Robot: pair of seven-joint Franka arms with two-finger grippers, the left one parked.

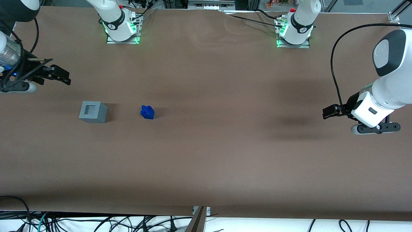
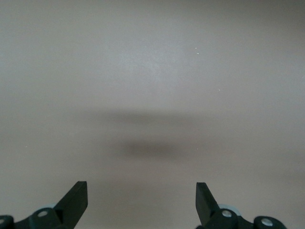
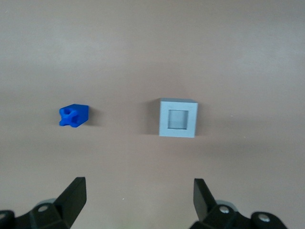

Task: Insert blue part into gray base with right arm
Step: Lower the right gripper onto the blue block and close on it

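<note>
The hand (image 3: 138, 202), fingers spread, hovers above the table near the gray base (image 3: 177, 118) and blue part (image 3: 74, 115).

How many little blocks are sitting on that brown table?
2. The gray base lies toward the working arm's end; the blue part sits beside it, apart, nearer the table's middle. The open gripper hangs above the table, holding nothing. None seem hidden.

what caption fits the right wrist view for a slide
Open gripper hovers above the table, with the blue part and gray base apart.
</note>
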